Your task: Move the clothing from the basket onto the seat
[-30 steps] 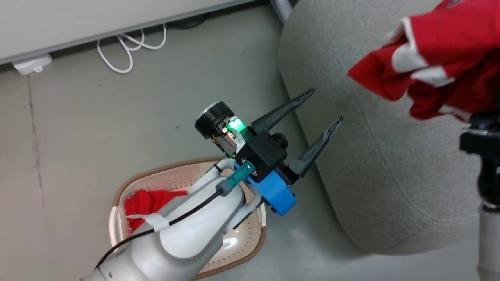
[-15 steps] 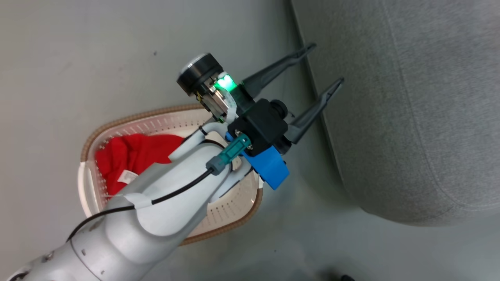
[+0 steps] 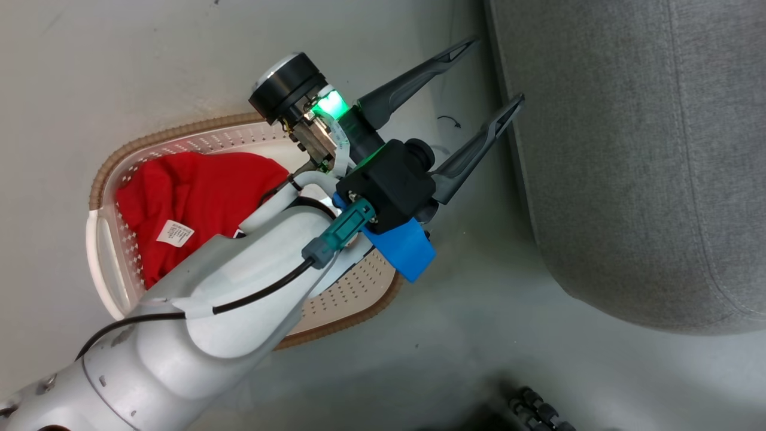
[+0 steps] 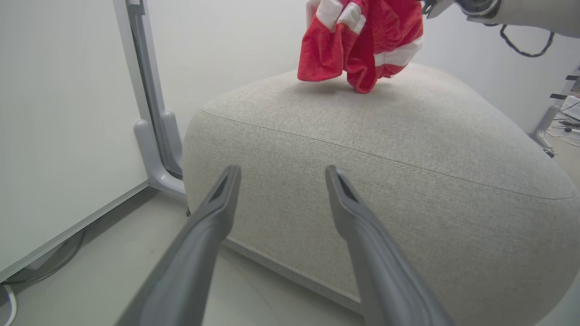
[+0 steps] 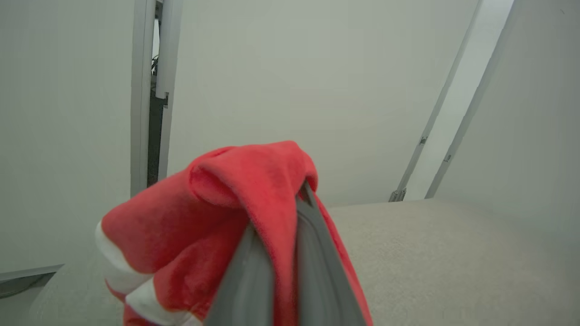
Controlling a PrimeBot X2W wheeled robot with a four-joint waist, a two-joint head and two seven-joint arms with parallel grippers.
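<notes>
Head view, 9 o'clock: red jersey shirt (image 3: 197,191) in cream perforated plastic basket (image 3: 179,127); white tag (image 3: 175,232) print unreadable.
Left gripper (image 3: 497,70): spread wide, empty.
Right gripper (image 5: 280,213): clamping red white-striped shirt (image 5: 181,235) over grey fabric sofa (image 5: 453,253).

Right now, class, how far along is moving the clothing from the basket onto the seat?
Done: nothing seen released on the seat yet. In hand: one red shirt, clamped in the right gripper, hangs over the seat. Left: the second shirt lies in the basket; the left gripper is open, empty.

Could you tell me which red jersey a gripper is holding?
The white-striped red jersey pinched in the right gripper over the light grey fabric sofa; the other jersey lies loose in the cream perforated basket.
</notes>
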